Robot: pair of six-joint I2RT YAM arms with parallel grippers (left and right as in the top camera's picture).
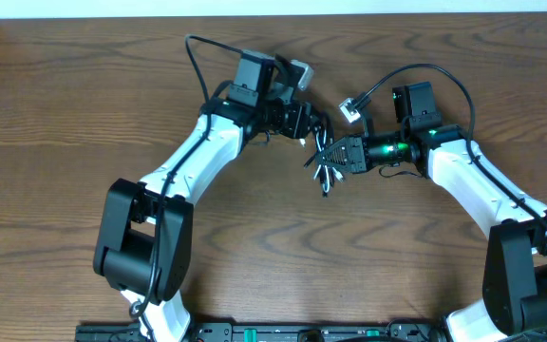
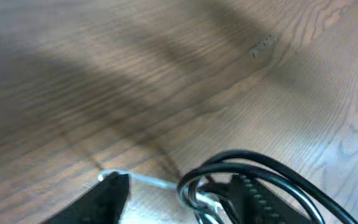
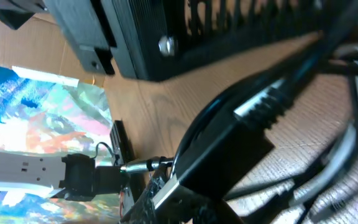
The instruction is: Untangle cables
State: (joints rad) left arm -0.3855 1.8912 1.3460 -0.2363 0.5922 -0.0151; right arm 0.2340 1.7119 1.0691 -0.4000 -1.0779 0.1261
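Right gripper (image 1: 329, 155): tips buried in the cables (image 1: 324, 174), mid-counter (image 1: 74, 114) toward the far edge; jaw opening indiscernible. Left gripper (image 1: 300, 122): just beside, jaws about half open. Black cord (image 2: 253, 165) loops over white cord (image 2: 151, 182). Risk: opposed pulling likely cinches the loop tighter.

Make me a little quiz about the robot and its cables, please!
1. True or false: the left gripper and the right gripper are far apart from each other.
2. The table looks like: A) brown wood, B) white plastic, C) green cloth.
3. Fill in the blank: in the left wrist view, the black cable curls into a ____ next to the thin white cable.

Key: 1. False, they almost meet. 2. A. 3. loop.
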